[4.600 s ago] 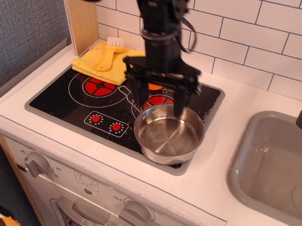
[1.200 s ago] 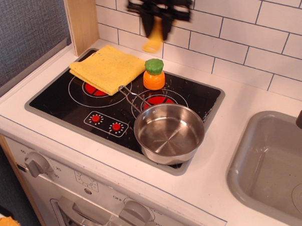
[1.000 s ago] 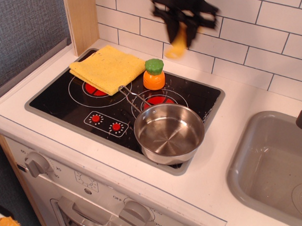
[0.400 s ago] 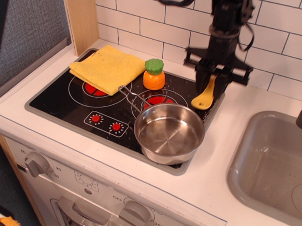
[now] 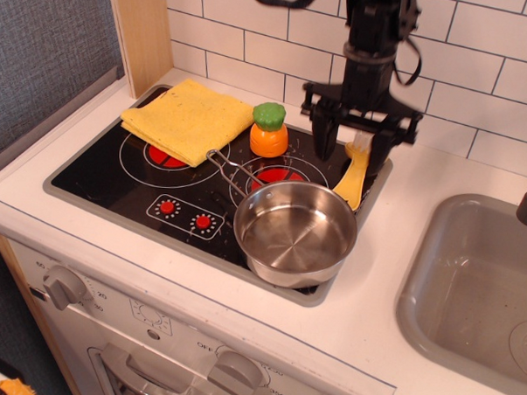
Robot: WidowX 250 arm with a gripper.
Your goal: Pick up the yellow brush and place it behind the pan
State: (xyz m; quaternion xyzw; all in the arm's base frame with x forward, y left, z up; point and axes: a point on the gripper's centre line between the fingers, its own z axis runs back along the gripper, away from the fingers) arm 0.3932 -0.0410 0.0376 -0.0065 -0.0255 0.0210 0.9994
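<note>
You are looking at the small yellow-orange plastic brush (image 5: 354,177) lying just under the black end effector (image 5: 354,152), upper centre of the frame, its long axis running up-frame from the rim of the round shiny steel pan (image 5: 294,232). The jaws are standing spread and released. The white bristles are partly hidden behind a finger; contact with the worktop (image 5: 413,379) is hard to judge.

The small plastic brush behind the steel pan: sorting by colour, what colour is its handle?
Yellow-orange handle, seen in the observation.image view.

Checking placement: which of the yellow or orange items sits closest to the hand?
The yellow brush, lying under the open hand behind the pan; cloth and carrot sit farther left.
</note>
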